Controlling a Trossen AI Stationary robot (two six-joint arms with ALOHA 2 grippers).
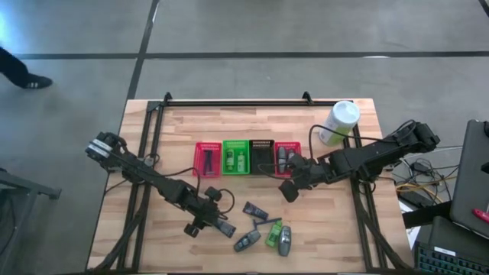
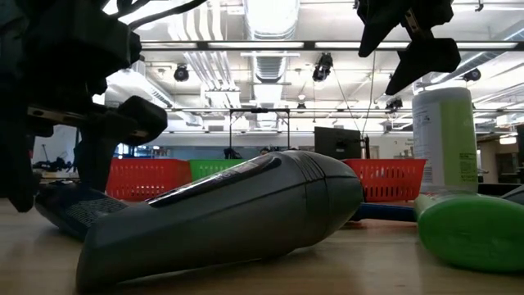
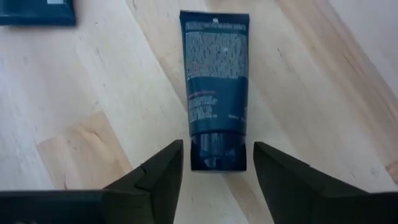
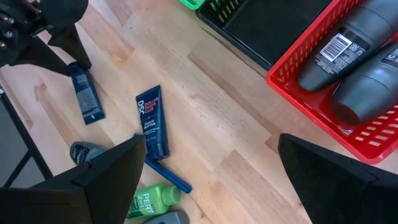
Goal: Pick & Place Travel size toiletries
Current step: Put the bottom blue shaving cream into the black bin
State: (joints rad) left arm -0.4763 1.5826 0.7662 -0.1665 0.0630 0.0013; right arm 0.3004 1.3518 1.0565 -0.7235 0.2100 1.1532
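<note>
Straddling a dark tube (image 3: 214, 93) near the loose pile, your left fingers (image 3: 158, 177) are spread, ungrasped. Right gripper (image 4: 205, 180) hangs released beside the red basket (image 1: 287, 159). Baskets part filled; several toiletries (image 1: 263, 229) remain on the tabletop (image 1: 344, 229).

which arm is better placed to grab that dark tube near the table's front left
Left. The left gripper is open with its fingers either side of the dark tube's cap end, right above it. The right gripper is open too, but sits beside the rightmost red basket, well away from this tube.
</note>
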